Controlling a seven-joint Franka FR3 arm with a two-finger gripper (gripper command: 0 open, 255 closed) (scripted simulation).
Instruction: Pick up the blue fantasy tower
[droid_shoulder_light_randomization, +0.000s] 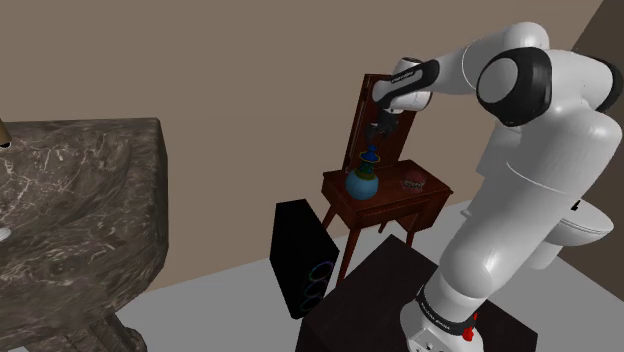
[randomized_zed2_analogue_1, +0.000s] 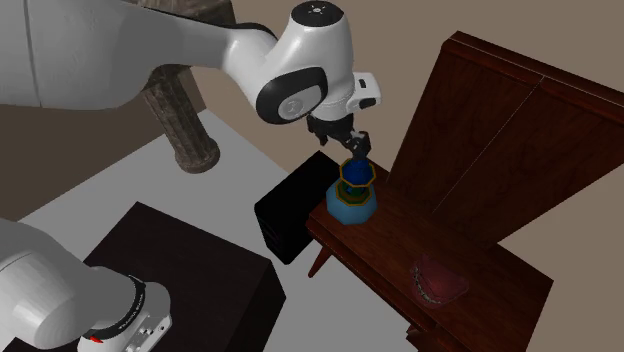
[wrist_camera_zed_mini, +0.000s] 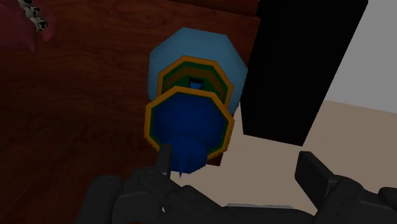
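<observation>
**While the end effector hangs open, the blue tower stands untouched beneath it**

Where the shoulder view looks across at the end effector (droid_shoulder_light_randomization: 379, 130), its black shape merges with the dark upright back panel (droid_shoulder_light_randomization: 385, 110) behind the tower, and the fingers cannot be told apart there. In the wrist view the tower (wrist_camera_zed_mini: 191, 108) is seen from above, so its wider tiers hide its foot. A reddish thing (wrist_camera_zed_mini: 25, 25), well apart from the tower on the same surface, is cut off at that picture's edge. Even in the second exterior view (randomized_zed2_analogue_1: 440, 280) I cannot tell what it is.

The tower (randomized_zed2_analogue_1: 352, 190) is blue with orange-rimmed tiers and a pale blue base. It stands upright near a corner of a dark red-brown wooden surface (randomized_zed2_analogue_1: 390, 230). A black box (randomized_zed2_analogue_1: 290, 215) stands on the floor just beside the tower's corner.

The end effector (randomized_zed2_analogue_1: 352, 148) is directly above the tower, close to its pointed top. In the wrist view the spire's tip lies between the two fingers (wrist_camera_zed_mini: 316, 175), much nearer one than the other, and I cannot tell if it touches the nearer one.

The end effector (wrist_camera_zed_mini: 235, 156) has its fingers spread wide apart and grips nothing.
</observation>
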